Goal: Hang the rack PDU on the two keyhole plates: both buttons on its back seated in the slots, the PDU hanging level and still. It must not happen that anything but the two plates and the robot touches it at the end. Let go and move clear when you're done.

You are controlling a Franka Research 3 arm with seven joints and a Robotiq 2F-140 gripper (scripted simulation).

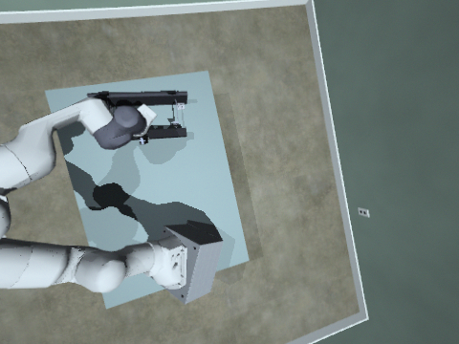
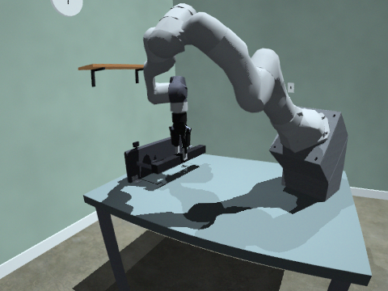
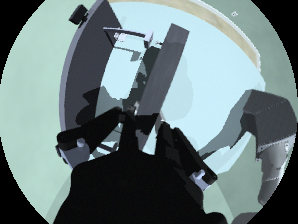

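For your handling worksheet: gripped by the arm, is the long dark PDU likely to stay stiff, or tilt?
The PDU looks like a rigid bar, so it probably won't sag. The gripper clamps it near its middle, so it is unlikely to tilt toward either end.

Upright panel [image 2: 150, 154] just beside hand [image 2: 181, 153]

Dark bar-shaped rack PDU [image 2: 175, 158] level, raised off table, just beside upright keyhole plates [image 2: 139, 159].
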